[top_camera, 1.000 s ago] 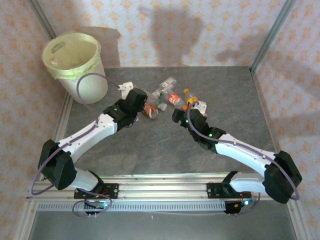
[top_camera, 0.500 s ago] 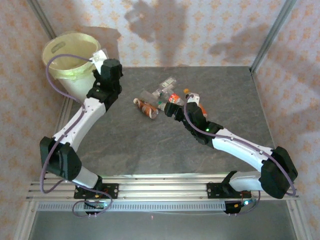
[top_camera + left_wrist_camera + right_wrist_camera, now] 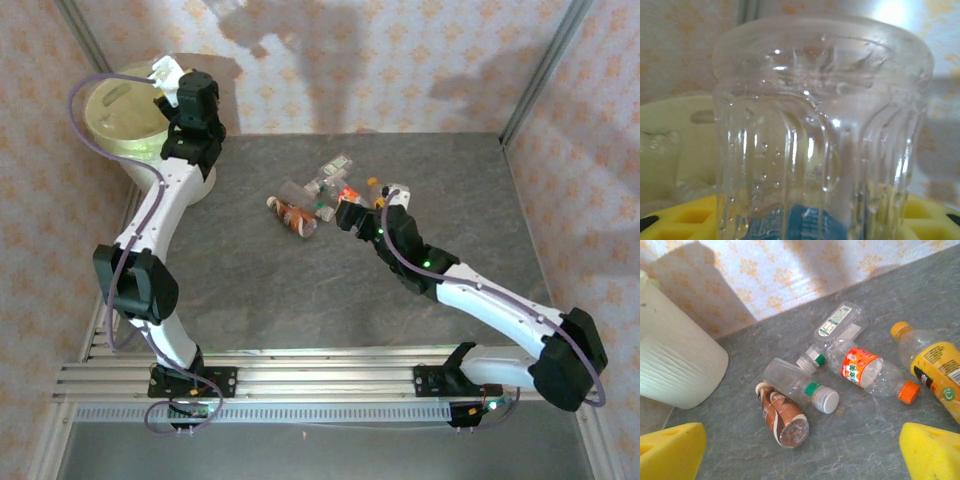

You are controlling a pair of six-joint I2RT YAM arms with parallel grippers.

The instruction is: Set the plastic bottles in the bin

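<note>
The left gripper [image 3: 178, 92] grips a clear bottle [image 3: 820, 125] with a blue label over the bin [image 3: 88, 110]. The right gripper [image 3: 802, 450] is wide open and empty, near five bottles [image 3: 860, 367] on the table [image 3: 450, 180]

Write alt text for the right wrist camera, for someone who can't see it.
Five plastic bottles lie on their sides, clustered on a grey table. The cream bin stands at far left, and the open right claw shows its yellow pads in the bottom corners.
</note>
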